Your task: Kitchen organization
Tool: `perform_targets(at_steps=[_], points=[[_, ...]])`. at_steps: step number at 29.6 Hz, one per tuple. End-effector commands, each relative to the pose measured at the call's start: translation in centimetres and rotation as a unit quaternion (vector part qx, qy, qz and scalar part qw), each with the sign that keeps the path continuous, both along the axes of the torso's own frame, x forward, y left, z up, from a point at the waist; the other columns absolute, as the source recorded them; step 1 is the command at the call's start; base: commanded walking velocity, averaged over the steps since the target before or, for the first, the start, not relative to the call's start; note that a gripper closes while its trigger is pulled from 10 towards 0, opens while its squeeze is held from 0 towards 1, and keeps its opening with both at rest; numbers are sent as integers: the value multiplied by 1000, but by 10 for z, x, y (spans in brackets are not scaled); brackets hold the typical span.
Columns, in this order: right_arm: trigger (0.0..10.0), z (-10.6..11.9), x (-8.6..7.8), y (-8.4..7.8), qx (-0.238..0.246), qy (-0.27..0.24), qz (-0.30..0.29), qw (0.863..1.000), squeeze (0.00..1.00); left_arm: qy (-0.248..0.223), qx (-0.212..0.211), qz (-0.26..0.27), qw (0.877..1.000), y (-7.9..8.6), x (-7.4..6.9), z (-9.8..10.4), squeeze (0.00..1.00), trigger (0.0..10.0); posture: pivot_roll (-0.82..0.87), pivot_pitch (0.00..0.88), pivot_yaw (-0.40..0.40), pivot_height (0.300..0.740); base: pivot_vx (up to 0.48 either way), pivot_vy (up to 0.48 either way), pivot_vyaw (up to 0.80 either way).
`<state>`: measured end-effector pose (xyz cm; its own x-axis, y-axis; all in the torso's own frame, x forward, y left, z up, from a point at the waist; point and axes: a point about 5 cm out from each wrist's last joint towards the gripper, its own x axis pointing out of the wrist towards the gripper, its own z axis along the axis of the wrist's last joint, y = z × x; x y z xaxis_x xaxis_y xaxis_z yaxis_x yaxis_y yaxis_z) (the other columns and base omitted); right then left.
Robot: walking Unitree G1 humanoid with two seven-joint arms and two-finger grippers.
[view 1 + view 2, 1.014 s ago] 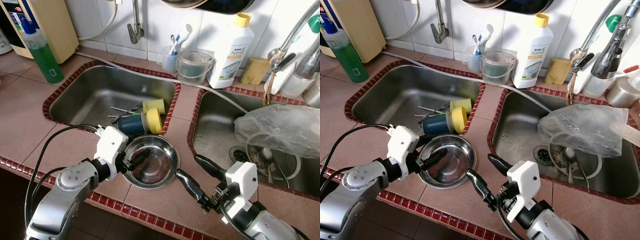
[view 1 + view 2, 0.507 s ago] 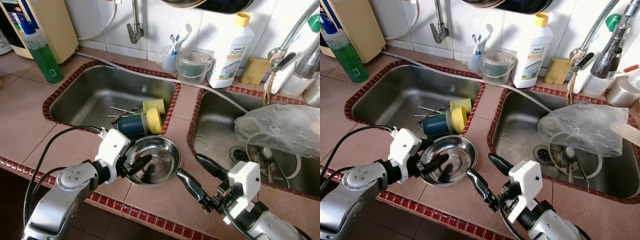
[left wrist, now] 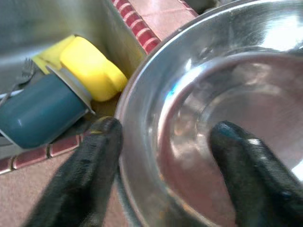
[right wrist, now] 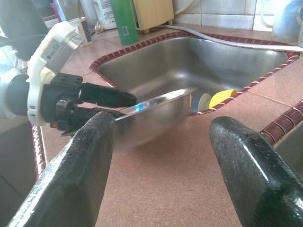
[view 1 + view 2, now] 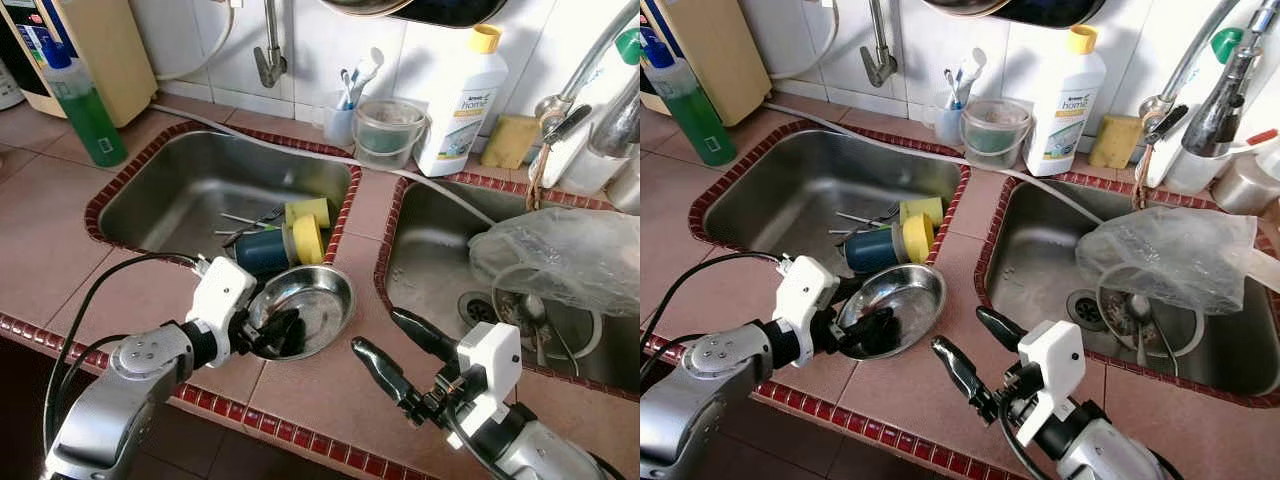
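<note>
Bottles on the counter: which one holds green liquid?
The clear bottle at the far left, beside the left sink. The white bottle with the yellow cap stands by the wall tiles.

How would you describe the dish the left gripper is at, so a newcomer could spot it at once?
Find the left sink in the tiled counter; on the tiles at its near right corner is a round steel bowl, tilted, with the left gripper's open fingers astride its left rim. Unlike the blue and yellow bottle lying in the sink just behind it, it is bare shiny metal.
</note>
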<state>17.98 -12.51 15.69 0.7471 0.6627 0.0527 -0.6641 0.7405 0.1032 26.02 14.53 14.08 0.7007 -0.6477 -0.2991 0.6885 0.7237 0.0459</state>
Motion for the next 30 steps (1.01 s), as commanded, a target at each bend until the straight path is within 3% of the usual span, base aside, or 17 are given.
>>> perform_targets(at_steps=[1, 27, 28, 30], points=[[10000, 2, -2, 0, -2, -4, 3, 1000, 0, 22, 5, -14, 1000, -3, -6, -7, 0, 0, -69, 181, 15, 740, 0, 0, 0], [10000, 4, -1, 0, -4, -7, 0, 1000, 0, 1, -9, -16, 1000, -4, -4, 2, 0, 0, -68, 183, 19, 740, 0, 0, 0], [10000, 4, -1, 0, -5, -8, 0, 1000, 0, 1, -10, -11, 1000, -3, -3, 3, 0, 7451, -67, 182, 19, 740, 0, 0, 0], [10000, 4, -1, -1, -5, -8, 0, 1000, 0, 0, -10, -9, 1000, -3, -3, 3, 0, 7451, -67, 181, 18, 740, 0, 0, 0]])
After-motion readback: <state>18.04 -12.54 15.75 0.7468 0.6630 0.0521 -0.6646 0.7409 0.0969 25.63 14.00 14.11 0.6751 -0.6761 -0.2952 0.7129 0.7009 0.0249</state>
